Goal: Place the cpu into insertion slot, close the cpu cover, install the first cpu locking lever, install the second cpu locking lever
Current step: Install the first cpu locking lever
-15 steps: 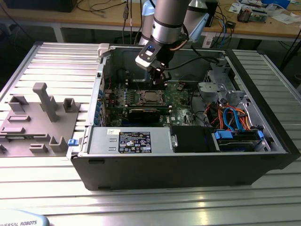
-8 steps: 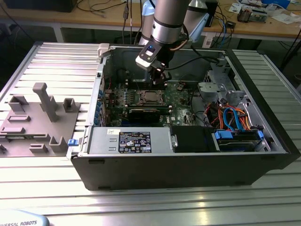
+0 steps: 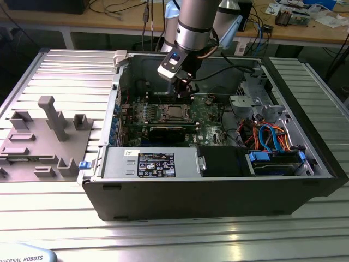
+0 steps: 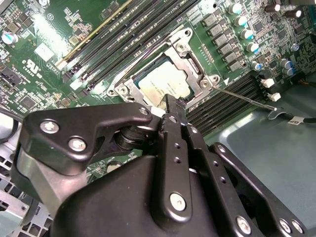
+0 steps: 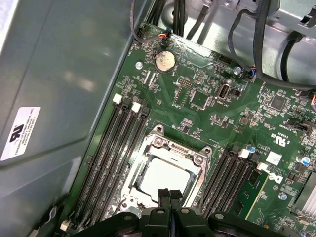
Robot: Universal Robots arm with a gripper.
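The cpu lies flat in the socket on the green motherboard, its silvery top showing. Around it the cpu cover lies down as a metal frame. A thin wire locking lever sticks out from one socket corner across the memory slots. Another wire lever runs along the socket's opposite side. My gripper hovers just above the socket's edge, fingers shut together with nothing between them.
Memory slots flank the socket on both sides. A coin battery and cable bundles sit beyond it. The open case holds a power supply and a drive bay with blue cables. A grey fixture lies at the exterior view's left.
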